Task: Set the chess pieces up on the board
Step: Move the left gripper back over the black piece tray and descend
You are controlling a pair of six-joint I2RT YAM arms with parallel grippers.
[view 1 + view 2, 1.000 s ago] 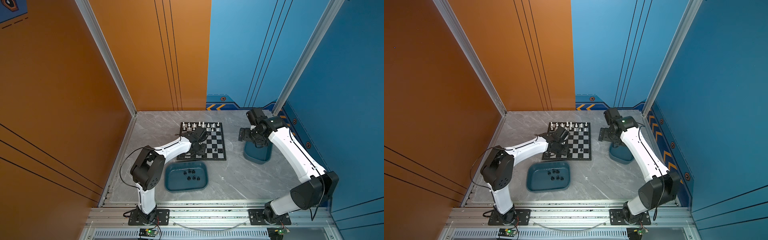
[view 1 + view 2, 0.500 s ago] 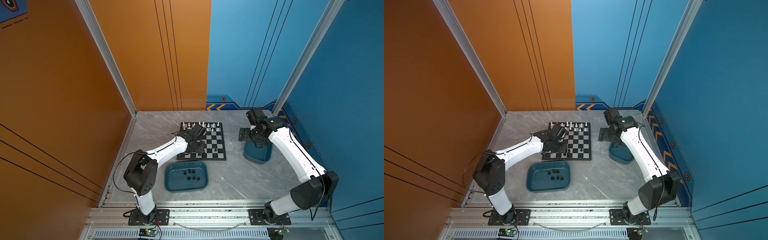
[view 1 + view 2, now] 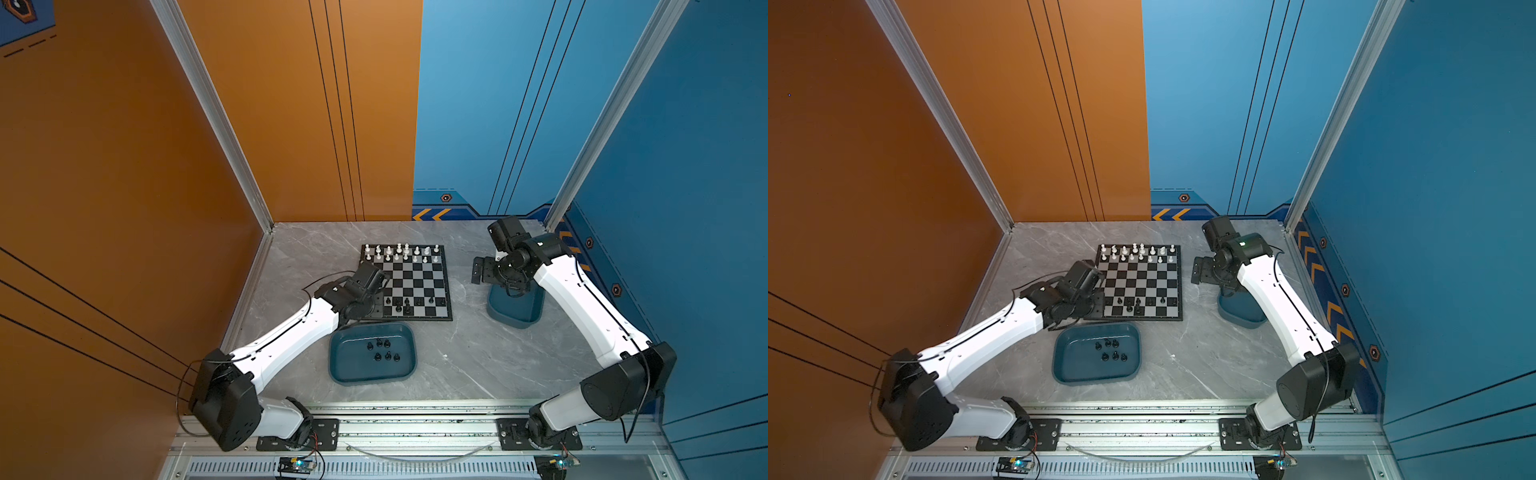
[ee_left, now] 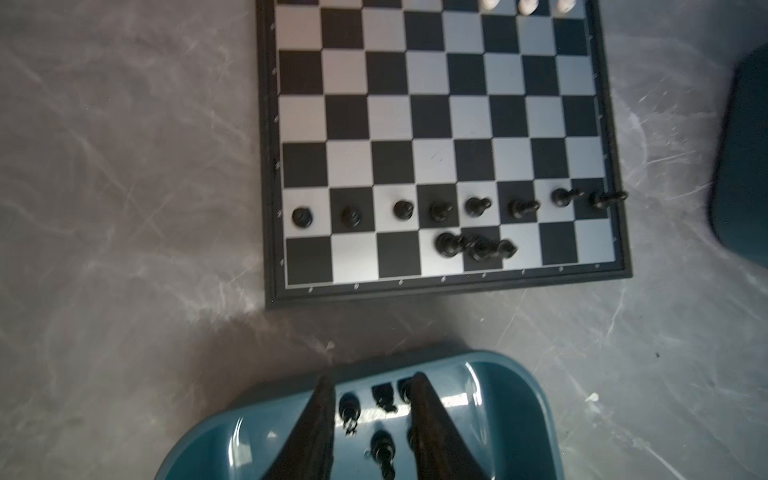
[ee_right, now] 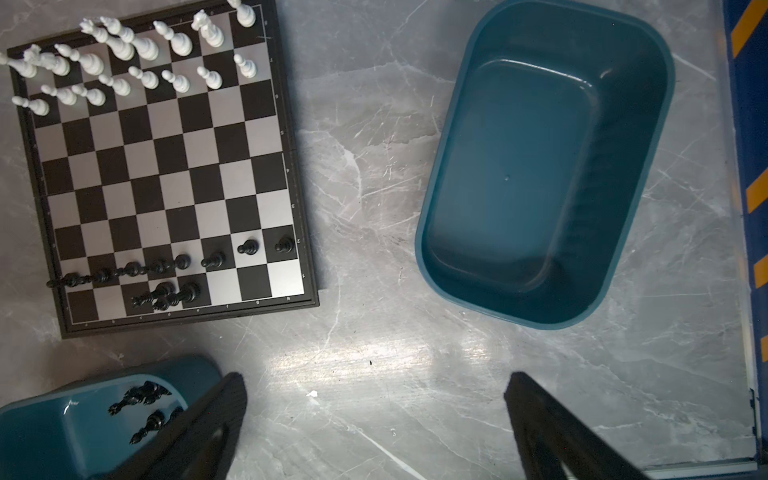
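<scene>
We are hovering the left pincer above the near tray, its jaws standing narrow with nothing between them, while the right pincer is hanging wide and empty near the empty tray. The six black pieces in the near tray are sitting close together, so in going down among them we are risking knocking a neighbour over or pinching two at once. Being tiny and glossy, one could also slip out of the grip. On the board, lying on the desk, the white pieces are filling the far rows and the black pawns are lining one row. The two back-row pieces are standing almost touching, so we are judging that setting another beside them could topple them.
</scene>
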